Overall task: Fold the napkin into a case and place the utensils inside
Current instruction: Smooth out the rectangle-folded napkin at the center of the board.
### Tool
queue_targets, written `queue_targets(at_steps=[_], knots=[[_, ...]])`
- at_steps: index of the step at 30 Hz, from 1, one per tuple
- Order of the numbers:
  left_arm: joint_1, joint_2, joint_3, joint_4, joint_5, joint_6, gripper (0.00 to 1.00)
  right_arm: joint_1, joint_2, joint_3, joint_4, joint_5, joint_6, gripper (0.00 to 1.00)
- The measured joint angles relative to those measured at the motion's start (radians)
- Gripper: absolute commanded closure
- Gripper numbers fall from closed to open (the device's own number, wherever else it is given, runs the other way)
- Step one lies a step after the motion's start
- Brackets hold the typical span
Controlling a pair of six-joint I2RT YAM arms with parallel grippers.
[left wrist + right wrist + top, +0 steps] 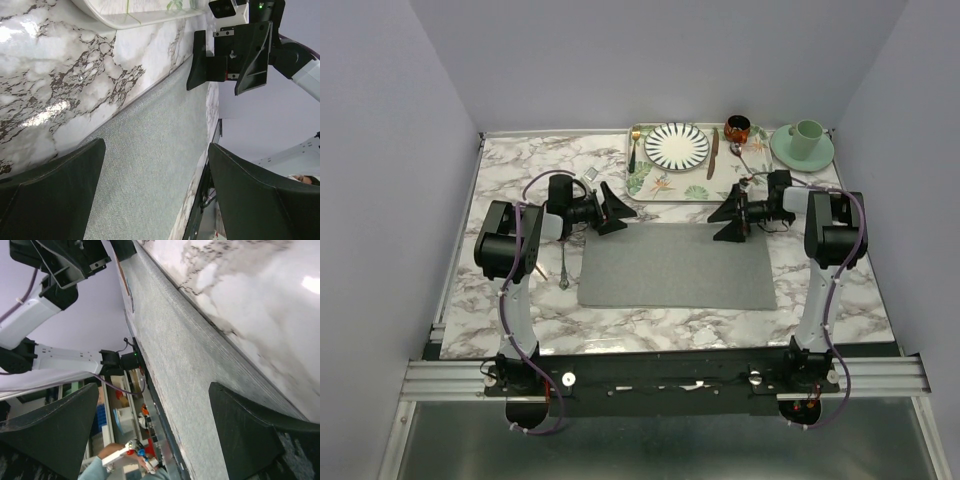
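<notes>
The left end effector (620,208) has its jaws spread as wide as they go, with nothing between them. It hangs over the far left corner of the napkin (675,265). The right end effector (720,226) is spread just as wide and also holds nothing, and it hangs over the far right corner. The two face each other along the cloth's far edge. In the left wrist view that edge runs up between the dark fingers (50,195) toward the other arm. Whether any fingertip touches the cloth cannot be told from either wrist view. The napkin lies flat and unfolded, a grey rectangle in the middle of the marble counter (520,165), on the near side of the leaf-patterned tray (665,187). The tray carries a striped plate (677,145), with a gold fork with a dark handle (634,148) to its left and a brown-handled knife (713,152) to its right. One slim utensil (563,265) lies on the counter just left of the napkin, beside the left arm. A spoon (738,153) lies on the right end of the tray, beside the saucer (790,152) under the green cup (808,133). It is close to a dark and orange mug (737,127).
</notes>
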Motion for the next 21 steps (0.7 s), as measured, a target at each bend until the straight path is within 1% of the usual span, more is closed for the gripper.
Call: queue_targets(at_steps=[5, 11, 18, 21], knots=[[0.004, 0.0, 0.0, -0.006, 0.006, 0.011, 0.01, -0.084, 0.001, 0.0, -0.044, -0.007, -0.021, 0.0], [0.013, 0.002, 0.009, -0.028, 0.022, 0.029, 0.01, -0.181, 0.02, 0.042, -0.116, -0.012, -0.051, 0.0], [0.023, 0.01, 0.027, -0.055, 0.038, 0.041, 0.01, -0.212, 0.02, 0.048, -0.135, 0.013, -0.049, 0.01], [0.022, 0.026, 0.079, -0.107, 0.044, 0.076, 0.01, -0.218, 0.016, 0.05, -0.14, 0.029, -0.045, 0.06]])
